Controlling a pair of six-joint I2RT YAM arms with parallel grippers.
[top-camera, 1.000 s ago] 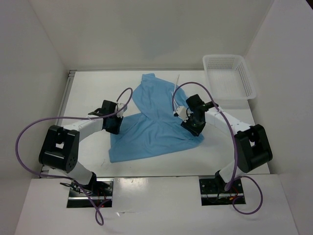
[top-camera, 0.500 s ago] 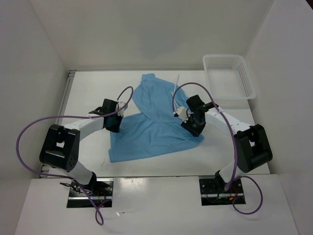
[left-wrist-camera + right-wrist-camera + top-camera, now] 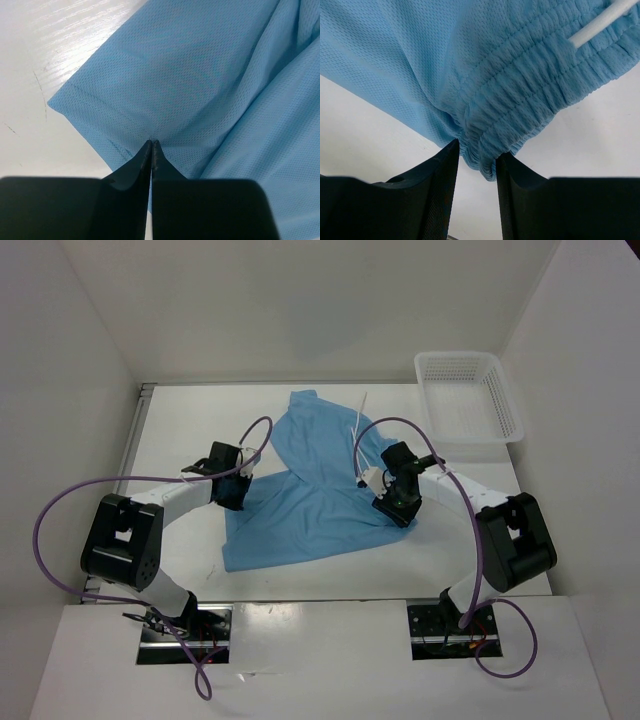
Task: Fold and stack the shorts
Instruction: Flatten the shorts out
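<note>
The light blue shorts (image 3: 310, 490) lie spread across the middle of the table, with the white drawstring (image 3: 362, 416) trailing off their upper right. My left gripper (image 3: 238, 492) sits at their left edge. In the left wrist view its jaws (image 3: 151, 142) are pressed together, pinching the hem of the shorts (image 3: 200, 75). My right gripper (image 3: 392, 508) is at the right end of the shorts. In the right wrist view its jaws (image 3: 477, 150) hold the bunched corner of the gathered waistband (image 3: 530, 85), and the drawstring (image 3: 600, 22) runs out at the upper right.
A white mesh basket (image 3: 505, 390) stands at the back right corner. White walls close in the table on the left, back and right. Purple cables loop from both arms over the table.
My left gripper has closed on the hem. The right gripper has slid a little toward the near edge, and the right corner of the shorts has bunched up with it.
</note>
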